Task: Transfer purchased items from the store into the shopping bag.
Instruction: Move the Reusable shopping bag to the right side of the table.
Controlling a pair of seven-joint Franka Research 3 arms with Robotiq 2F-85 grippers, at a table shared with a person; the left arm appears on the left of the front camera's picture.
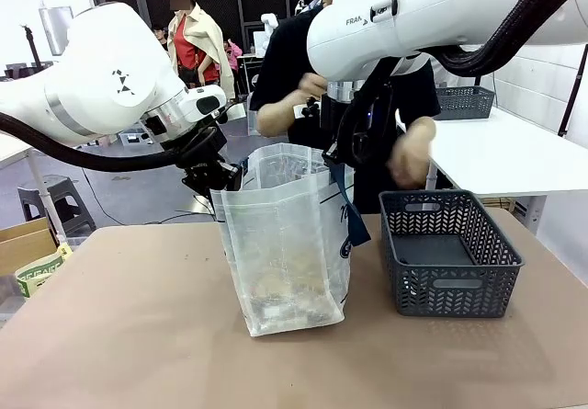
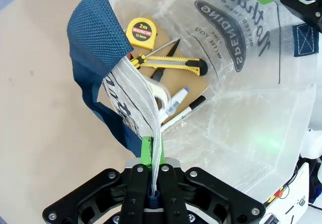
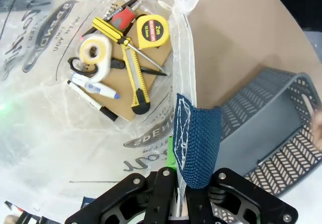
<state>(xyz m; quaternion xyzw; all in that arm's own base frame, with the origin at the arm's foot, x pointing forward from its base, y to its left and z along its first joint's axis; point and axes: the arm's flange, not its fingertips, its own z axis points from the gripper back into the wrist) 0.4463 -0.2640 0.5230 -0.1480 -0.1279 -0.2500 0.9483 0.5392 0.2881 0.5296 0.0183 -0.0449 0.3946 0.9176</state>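
Left tool [image 2: 152,156] clamps bag [image 2: 241,133], scissors [image 3: 153,72] apparently half-covered

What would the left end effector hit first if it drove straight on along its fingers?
Shut on the shopping bag at its rim, the left end effector would probably push down inside it onto the white marker; depth is unclear.

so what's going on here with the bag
The left end effector and right end effector each pinch the rim of the tall translucent white plastic bag, holding it open. A yellow tape measure and yellow utility knife lie inside. The dark grey plastic mesh basket looks empty; a person's hand hovers near it.
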